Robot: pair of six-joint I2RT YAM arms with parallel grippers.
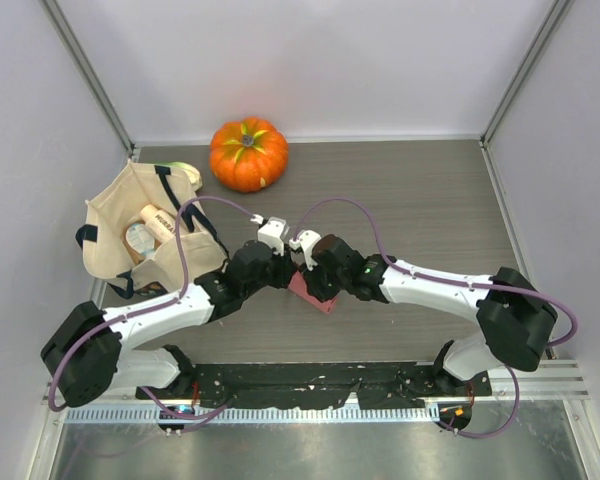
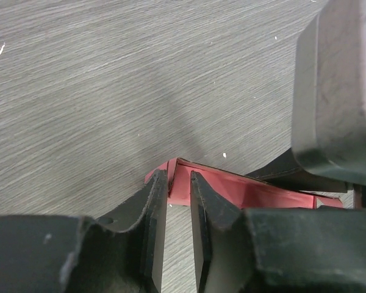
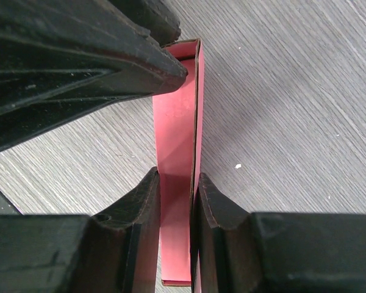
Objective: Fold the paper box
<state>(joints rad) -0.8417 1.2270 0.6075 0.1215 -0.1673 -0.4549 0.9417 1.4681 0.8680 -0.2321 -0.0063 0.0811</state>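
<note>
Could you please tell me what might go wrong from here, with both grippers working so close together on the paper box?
1. The left gripper and right gripper sit very close over the small paper box, so they might collide.
2. Both straddle thin card walls with jaws slightly apart. Closing or pulling unevenly could crumple or tear the card.
3. The box looks light and may slide on the table.

Tote bag [image 1: 130,240] and pumpkin [image 1: 248,153] hem the left claw's [image 2: 180,177] side; table [image 1: 430,200] beyond the right claw [image 3: 178,177] lies open.
</note>
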